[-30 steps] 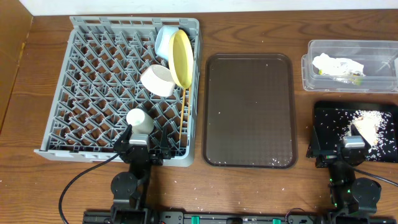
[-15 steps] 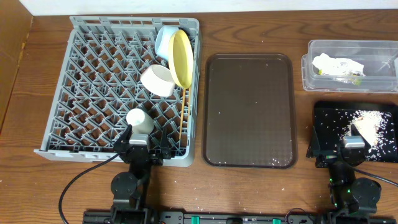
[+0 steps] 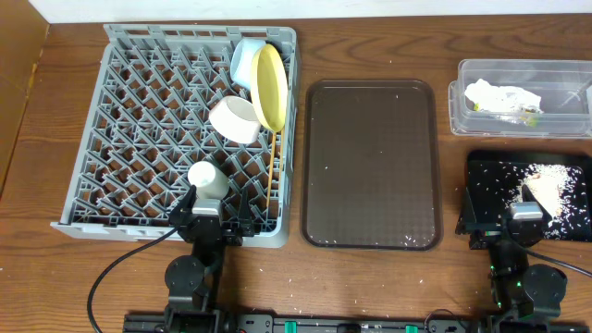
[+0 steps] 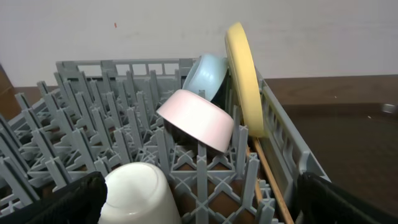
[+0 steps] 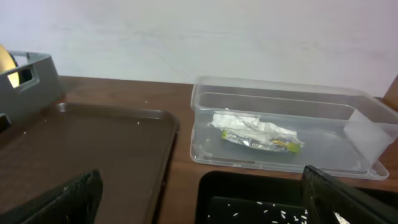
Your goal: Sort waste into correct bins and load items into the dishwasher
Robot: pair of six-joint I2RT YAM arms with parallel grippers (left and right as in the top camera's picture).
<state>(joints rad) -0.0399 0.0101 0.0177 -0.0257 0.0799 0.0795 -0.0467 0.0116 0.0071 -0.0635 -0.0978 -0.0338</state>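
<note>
The left claw [image 3: 209,216] sits at the lower edge of the overhead frame, just below the near rim of the dishwasher rack [image 3: 120,129]. Its wrist view shows the fingers spread to the bottom corners with nothing between them. The right claw [image 3: 524,220] rests at the lower right, over the near edge of the black bin [image 3: 490,176], equally wide open and empty.

The task's things already lie where they belong. In the rack, which fills the upper left of the frame, a yellow plate [image 3: 270,85] stands on edge against the right wall. A blue bowl [image 3: 243,57] is tucked behind it, a pink bowl [image 3: 235,118] is tilted just beside it, and a white cup [image 3: 208,178] sits mouth down near the front. A thin wooden stick [image 3: 271,171], possibly a pair of chopsticks though the view is too coarse to be sure, lies along the right wall. The crumpled wrapper [image 3: 501,96] is in the clear bin [image 3: 564,67] at the upper right, and white grains [image 3: 546,185] are scattered in the black bin.

The brown tray [image 3: 372,165] in the centre holds only a few specks. I judge the sorting and loading finished, with both arms parked. No further grasp seems called for, unless the crumbs on the tray and tabletop [image 3: 55,268] count as waste.

Against the earlier frames nothing differs: arms, dishes and bins lie exactly as they did.
</note>
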